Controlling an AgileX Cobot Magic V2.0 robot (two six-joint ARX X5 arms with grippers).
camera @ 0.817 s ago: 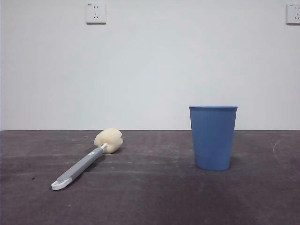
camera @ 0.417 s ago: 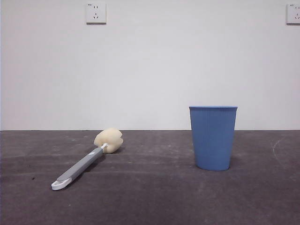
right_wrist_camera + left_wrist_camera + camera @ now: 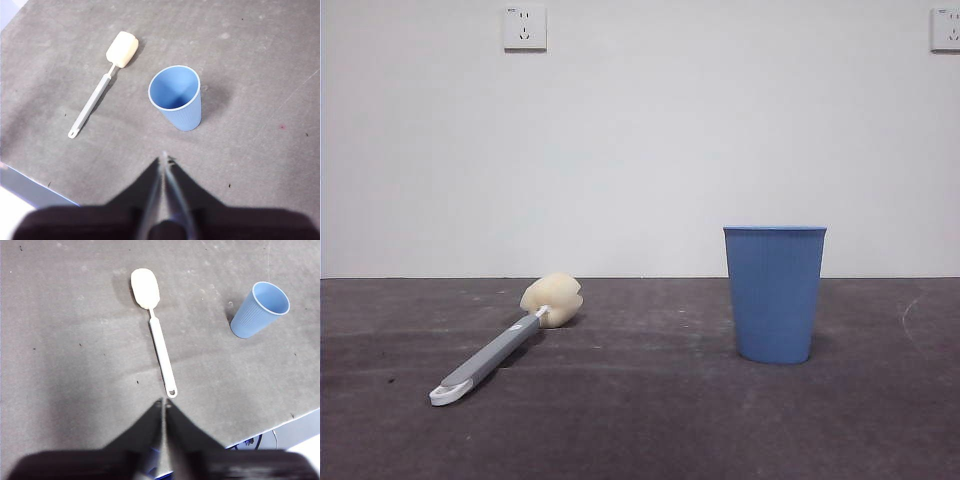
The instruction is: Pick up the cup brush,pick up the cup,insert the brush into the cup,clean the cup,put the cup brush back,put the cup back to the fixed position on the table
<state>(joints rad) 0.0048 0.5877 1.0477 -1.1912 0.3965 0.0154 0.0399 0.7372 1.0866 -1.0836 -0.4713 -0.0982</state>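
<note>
The cup brush (image 3: pixel 498 349) lies flat on the table (image 3: pixel 640 430) at the left, cream sponge head toward the wall, white looped tip toward the front. It also shows in the left wrist view (image 3: pixel 159 342) and the right wrist view (image 3: pixel 97 95). The blue cup (image 3: pixel 774 293) stands upright and empty to its right; it also shows in the left wrist view (image 3: pixel 259 310) and the right wrist view (image 3: pixel 177 97). My left gripper (image 3: pixel 163 403) is shut and empty, high above the table near the brush's looped tip. My right gripper (image 3: pixel 165 160) is shut and empty, high above the table, short of the cup.
A white wall with two sockets (image 3: pixel 524 27) stands behind the table. The table's front edge shows in the left wrist view (image 3: pixel 280 422) and the right wrist view (image 3: pixel 35 187). Neither arm shows in the front view.
</note>
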